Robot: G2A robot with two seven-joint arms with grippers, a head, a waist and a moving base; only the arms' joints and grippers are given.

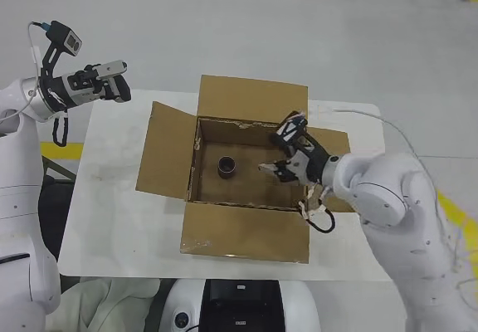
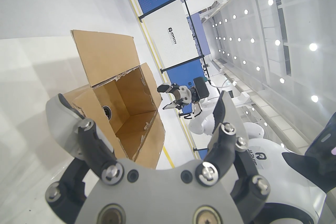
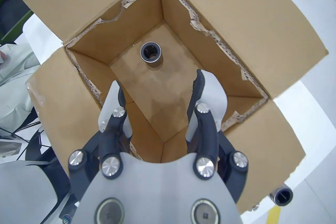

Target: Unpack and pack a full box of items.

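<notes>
An open cardboard box (image 1: 247, 234) stands in the middle of the white table (image 1: 106, 216), all flaps folded outward. One dark short cylinder (image 1: 226, 168) stands upright on the box floor near the left wall; it is also in the right wrist view (image 3: 150, 51) and the left wrist view (image 2: 107, 111). My right gripper (image 1: 277, 149) hangs open over the box's inside, apart from the cylinder, nothing between its fingers (image 3: 158, 83). My left gripper (image 1: 124, 80) is held high off the table's far left corner, open and empty (image 2: 141, 109), facing the box (image 2: 126, 99).
A second dark cylinder (image 3: 283, 196) lies outside the box beside a flap. Torn paper edges line the box rim (image 3: 202, 25). Bare table lies to the left of the box and in front of it. Yellow floor lines run beside the table.
</notes>
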